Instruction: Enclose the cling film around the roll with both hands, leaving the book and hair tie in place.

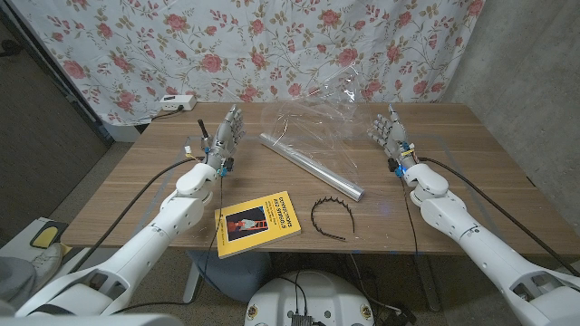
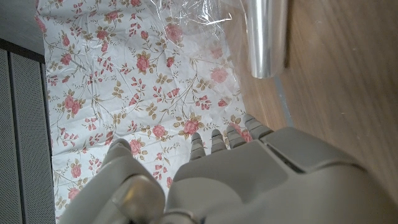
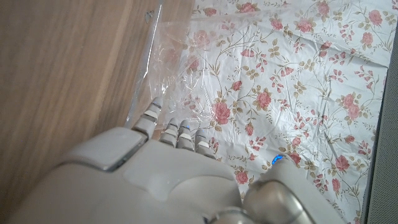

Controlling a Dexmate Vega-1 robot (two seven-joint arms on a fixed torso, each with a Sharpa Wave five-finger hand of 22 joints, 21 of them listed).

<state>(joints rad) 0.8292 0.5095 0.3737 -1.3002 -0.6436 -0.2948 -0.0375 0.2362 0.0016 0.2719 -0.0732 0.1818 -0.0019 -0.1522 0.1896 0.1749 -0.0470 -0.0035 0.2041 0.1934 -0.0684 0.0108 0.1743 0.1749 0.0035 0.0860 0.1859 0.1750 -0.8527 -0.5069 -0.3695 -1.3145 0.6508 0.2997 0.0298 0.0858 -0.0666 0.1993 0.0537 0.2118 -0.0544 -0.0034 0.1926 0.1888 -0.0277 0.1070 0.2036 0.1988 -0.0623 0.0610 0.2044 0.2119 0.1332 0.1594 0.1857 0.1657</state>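
Note:
A silver roll (image 1: 311, 165) lies aslant on the wooden table (image 1: 471, 181), its far end at the back middle. Clear cling film (image 1: 331, 122) spreads loosely from it toward the back right, partly lifted. My left hand (image 1: 225, 134) stands open to the left of the roll's far end, holding nothing. My right hand (image 1: 388, 129) stands open at the film's right edge. The roll's end (image 2: 267, 37) and film (image 2: 186, 18) show beyond my left hand (image 2: 249, 180) in the left wrist view. Film (image 3: 168, 62) lies past my right hand (image 3: 155, 180) in the right wrist view.
A yellow book (image 1: 258, 222) lies near the front edge, left of the middle. A thin black hair band (image 1: 329, 215) lies just right of it, near the roll's front end. A white power strip (image 1: 176, 101) sits at the back left. A floral curtain (image 1: 272, 45) hangs behind.

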